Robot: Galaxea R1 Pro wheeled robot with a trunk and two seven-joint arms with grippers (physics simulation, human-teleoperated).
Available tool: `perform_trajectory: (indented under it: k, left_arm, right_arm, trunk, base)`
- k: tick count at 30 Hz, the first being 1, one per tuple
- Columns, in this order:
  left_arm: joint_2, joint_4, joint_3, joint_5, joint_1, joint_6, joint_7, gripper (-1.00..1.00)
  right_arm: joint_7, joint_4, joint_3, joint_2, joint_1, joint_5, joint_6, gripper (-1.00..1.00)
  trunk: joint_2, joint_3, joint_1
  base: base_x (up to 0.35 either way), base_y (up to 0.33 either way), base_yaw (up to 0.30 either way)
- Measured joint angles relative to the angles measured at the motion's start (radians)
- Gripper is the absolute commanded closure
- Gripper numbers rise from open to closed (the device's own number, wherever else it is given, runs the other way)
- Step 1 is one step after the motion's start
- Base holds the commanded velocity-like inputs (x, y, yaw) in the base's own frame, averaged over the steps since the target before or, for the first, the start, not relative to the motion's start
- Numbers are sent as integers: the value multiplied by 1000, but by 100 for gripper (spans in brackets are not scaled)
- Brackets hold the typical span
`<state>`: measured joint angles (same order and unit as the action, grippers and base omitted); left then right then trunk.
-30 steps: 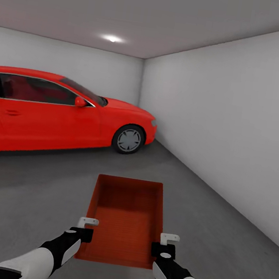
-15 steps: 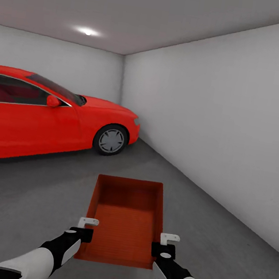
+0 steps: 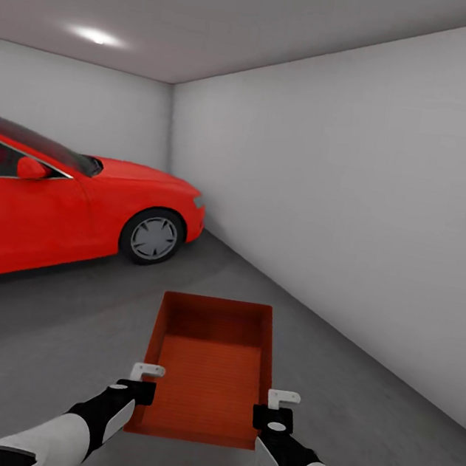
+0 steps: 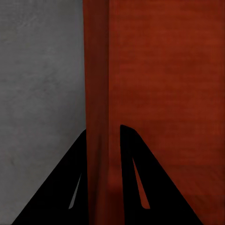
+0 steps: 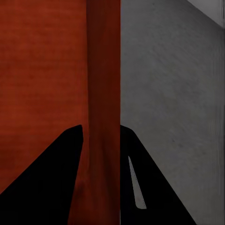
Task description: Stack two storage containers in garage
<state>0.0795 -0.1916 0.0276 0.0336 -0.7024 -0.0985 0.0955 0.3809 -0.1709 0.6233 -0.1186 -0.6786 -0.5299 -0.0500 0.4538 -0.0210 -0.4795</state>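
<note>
We hold one orange-red, open-top rectangular plastic storage container (image 3: 209,367) out ahead of us at twelve o'clock, carried level above the dark grey, rough concrete-like floor (image 3: 45,339) of the garage. The left gripper (image 3: 142,378) pinches the container's left long wall near its close end; in the left wrist view its two dark fingers (image 4: 136,173) stand one on either side of that wall (image 4: 99,117). The right gripper (image 3: 278,403) pinches the right wall in the same way, one finger (image 5: 140,178) outside and one inside. A glossy red saloon car (image 3: 64,211) stands at about ten o'clock, well apart from us, and the plain white wall (image 3: 356,207) runs along from one to three o'clock.

We judge that the container has reached the right room and now wants setting down on the floor. The risks as we see them:
- Each grip is on a thin wall near one end, so the far end could sag or the wall slip out if we tilt or jolt.
- If the arms drift apart or together, the walls may bend and one hold give way.
- Letting go from this height would drop it askew, a poor base for stacking.
- Turning further toward the wall could knock the far corner.
</note>
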Motion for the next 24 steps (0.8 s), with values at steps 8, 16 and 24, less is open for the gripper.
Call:
perform_trajectory:
  k: [8,16,24]
  left_arm:
    - [0,0,0,0,0,0,0,100]
    - [0,0,1,1,0,0,0,100]
    - [0,0,0,1,0,0,0,100]
  right_arm:
    - [1,0,0,0,0,0,0,100]
    - [1,0,-1,-1,0,1,0,100]
    - [0,0,0,0,0,-1,0,100]
  trunk:
    - [0,0,0]
    - [0,0,0]
    - [0,0,0]
  base:
    - [322,0,-249]
    - [322,0,-249]
    - [322,0,-249]
